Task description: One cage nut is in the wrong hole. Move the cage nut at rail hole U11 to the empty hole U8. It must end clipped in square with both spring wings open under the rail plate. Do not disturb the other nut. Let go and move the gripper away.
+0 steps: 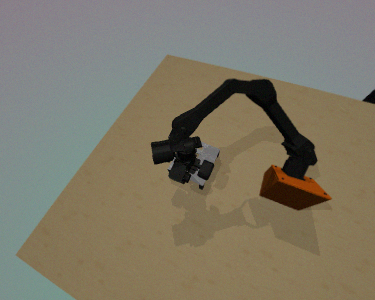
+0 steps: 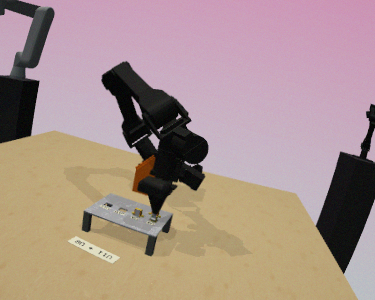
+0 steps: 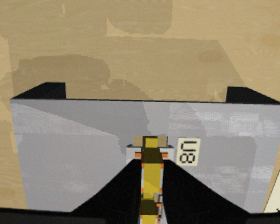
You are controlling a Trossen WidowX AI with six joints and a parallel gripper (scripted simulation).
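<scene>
Slip, printed: paper strip [image 2: 93, 249], on the tabletop.
Rail plate: grey, on legs [image 1: 210, 154] [image 2: 112, 216] [image 3: 70, 165].
Cage nut: at U8 [image 2: 154, 218] [image 3: 151, 156], beside its tag; squareness and underside wings cannot be told.
Gripper: [image 1: 191, 168] [image 2: 155, 212] [image 3: 151, 162] nearly closed, gripping the cage nut.
Handling: press straight down, level; confirm both wings before opening; lift vertically, sparing the other nut [image 2: 138, 212].
Base: orange [image 1: 294, 194] [image 2: 143, 176].

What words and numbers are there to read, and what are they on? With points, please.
"U8": on the small tag on the rail plate [image 2: 99, 209] [image 3: 75, 165], beside the gripper [image 2: 156, 213] [image 3: 151, 167].
"U11": at one end of the pale strip [image 2: 93, 249] on the table; its other end is too blurred to be sure.
The other small tags by the holes: too small to read.
</scene>
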